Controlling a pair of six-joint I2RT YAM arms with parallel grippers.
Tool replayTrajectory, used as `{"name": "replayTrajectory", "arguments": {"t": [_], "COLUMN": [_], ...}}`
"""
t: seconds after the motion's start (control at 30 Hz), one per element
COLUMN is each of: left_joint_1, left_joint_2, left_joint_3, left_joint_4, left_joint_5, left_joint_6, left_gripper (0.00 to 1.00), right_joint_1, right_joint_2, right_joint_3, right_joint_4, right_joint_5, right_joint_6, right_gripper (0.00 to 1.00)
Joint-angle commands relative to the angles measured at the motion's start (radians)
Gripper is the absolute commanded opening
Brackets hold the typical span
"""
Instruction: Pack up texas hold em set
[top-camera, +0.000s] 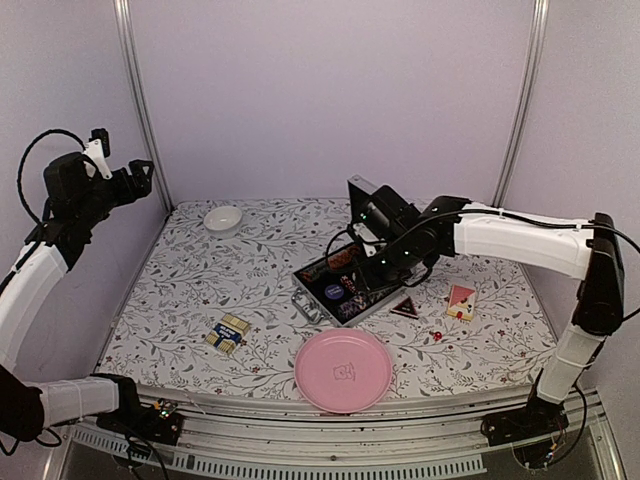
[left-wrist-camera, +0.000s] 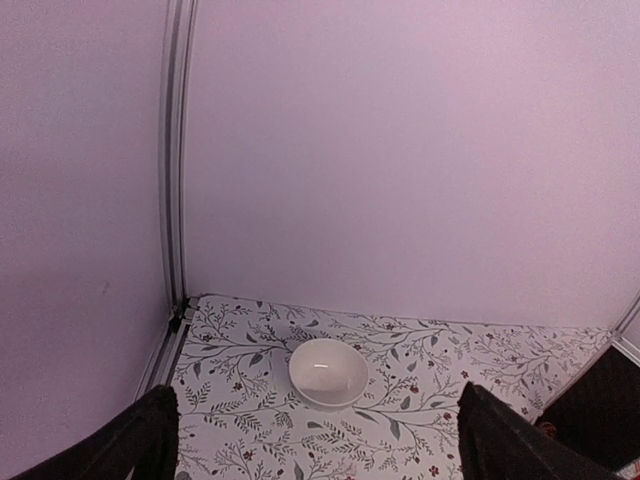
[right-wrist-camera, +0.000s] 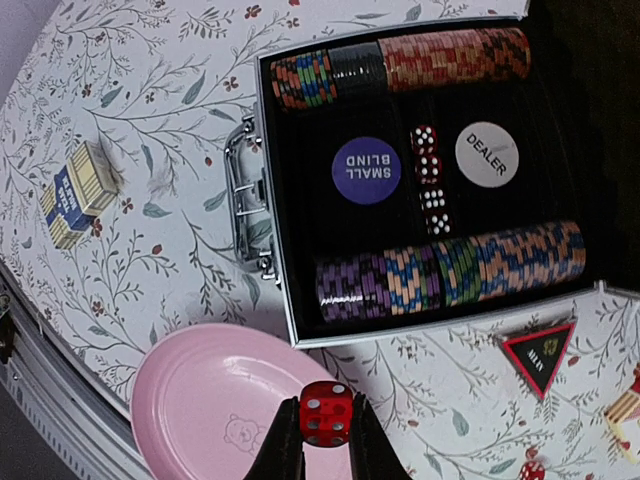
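Note:
The silver case (top-camera: 307, 302) lies open mid-table, its lid up at the right. In the right wrist view its black lining holds two rows of poker chips (right-wrist-camera: 450, 278), a purple "small blind" button (right-wrist-camera: 366, 170), a white "dealer" button (right-wrist-camera: 487, 154) and several dice (right-wrist-camera: 428, 168). My right gripper (right-wrist-camera: 326, 428) is shut on a red die (right-wrist-camera: 326, 412), held in the air above the pink plate's edge, just in front of the case. A blue and gold card deck (top-camera: 228, 333) lies left of the case. My left gripper (left-wrist-camera: 315, 392) hangs open and empty, high at the far left.
A pink plate (top-camera: 343, 370) sits at the front edge. A white bowl (top-camera: 223, 218) stands at the back left. Right of the case lie a black and red triangle (top-camera: 405, 308), another card deck (top-camera: 461, 300) and a loose red die (top-camera: 437, 334).

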Motion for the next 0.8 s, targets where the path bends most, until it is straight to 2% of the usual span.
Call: {"name": "replayTrajectory", "arguments": {"t": [0.0, 0.3, 0.77], "left_joint_1": [0.005, 0.005, 0.005], "left_joint_2": [-0.003, 0.003, 0.002], "left_joint_3": [-0.012, -0.014, -0.015], "left_joint_4": [0.023, 0.027, 0.03], "left_joint_5": [0.006, 0.035, 0.047], "left_joint_6": [-0.003, -0.017, -0.024], "left_gripper": [0.97, 0.97, 0.97], "right_joint_1": [-0.059, -0.146, -0.185], "right_joint_2": [0.159, 0.396, 0.58], "right_joint_3": [0.115, 0.316, 0.516], "right_joint_4": [0.016, 0.044, 0.055], "right_joint_5": [-0.019, -0.05, -0.046], "right_joint_6": [-0.152, -0.308, -0.403], "right_gripper": [0.05, 0.04, 0.05]}}
